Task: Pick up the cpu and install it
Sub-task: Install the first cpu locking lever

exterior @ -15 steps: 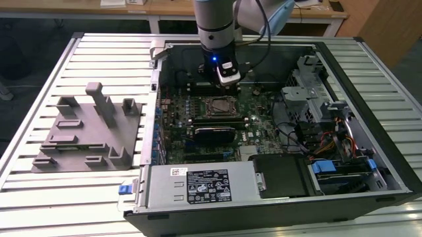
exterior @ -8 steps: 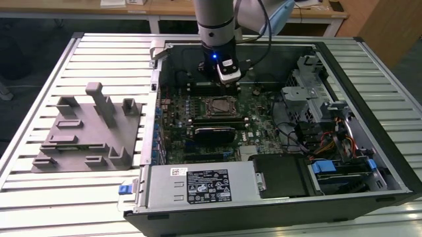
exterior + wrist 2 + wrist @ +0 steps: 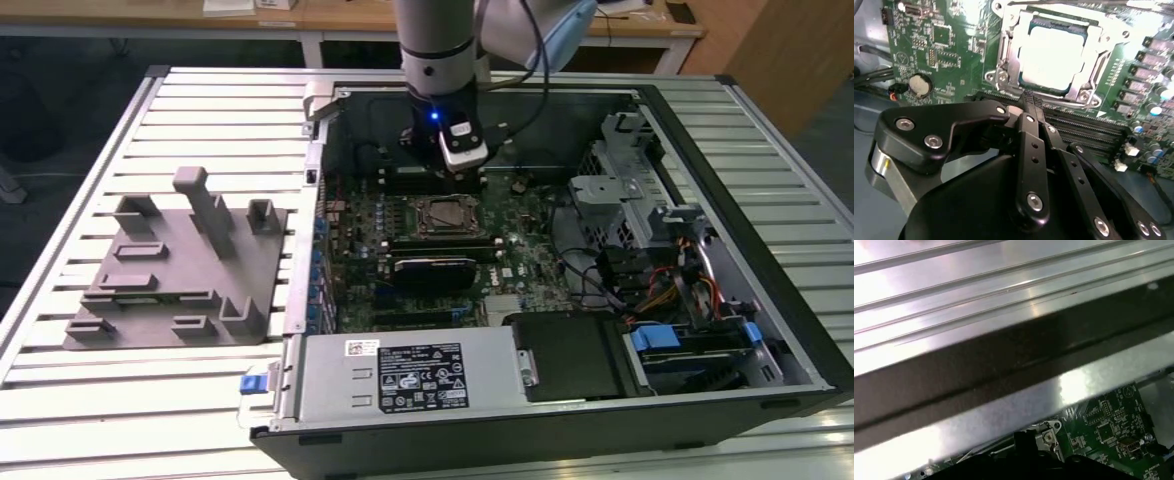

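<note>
The cpu (image 3: 1056, 57): one, seated in the single motherboard socket (image 3: 1009, 60) inside the open computer case (image 3: 747, 300). One gripper (image 3: 1030, 100) nearby above the board, fingers pressed together, holding nothing. One grey fixture block (image 3: 174, 265) lies outside on the table (image 3: 80, 400).

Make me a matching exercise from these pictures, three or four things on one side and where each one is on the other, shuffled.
Things:
1. cpu
2. gripper
3. grey fixture block
4. coin cell battery

Places:
A. on the slatted table, outside the computer case
B. seated in the motherboard socket
C. on the green board, off to one side of the socket
D. above the motherboard, jaws together, beside the socket

Pairs: 1-B, 2-D, 3-A, 4-C
</note>
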### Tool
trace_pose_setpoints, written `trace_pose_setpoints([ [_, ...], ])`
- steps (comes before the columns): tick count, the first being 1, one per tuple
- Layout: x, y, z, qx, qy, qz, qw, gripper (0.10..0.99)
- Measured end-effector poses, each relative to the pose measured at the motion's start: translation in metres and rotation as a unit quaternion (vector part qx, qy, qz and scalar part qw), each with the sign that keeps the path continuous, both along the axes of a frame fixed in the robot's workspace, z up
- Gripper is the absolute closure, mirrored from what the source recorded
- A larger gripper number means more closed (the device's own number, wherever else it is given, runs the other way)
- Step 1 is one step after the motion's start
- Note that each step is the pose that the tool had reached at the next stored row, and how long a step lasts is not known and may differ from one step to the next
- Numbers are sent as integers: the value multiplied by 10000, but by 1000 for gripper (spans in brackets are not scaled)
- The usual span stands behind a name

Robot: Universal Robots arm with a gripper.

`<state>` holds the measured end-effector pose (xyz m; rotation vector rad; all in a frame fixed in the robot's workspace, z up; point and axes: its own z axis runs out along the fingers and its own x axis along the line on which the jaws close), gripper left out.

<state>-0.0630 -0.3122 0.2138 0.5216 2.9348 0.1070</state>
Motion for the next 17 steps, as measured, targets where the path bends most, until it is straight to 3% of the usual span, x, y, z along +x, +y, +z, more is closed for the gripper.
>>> trace_pose_setpoints([
  [8, 19, -176, -14, -41, 220, 0, 9997, 980],
  [14, 41, -301, -18, -75, 355, 0, 9993, 980],
  [17, 47, -337, -19, -108, 400, -1, 9991, 980],
])
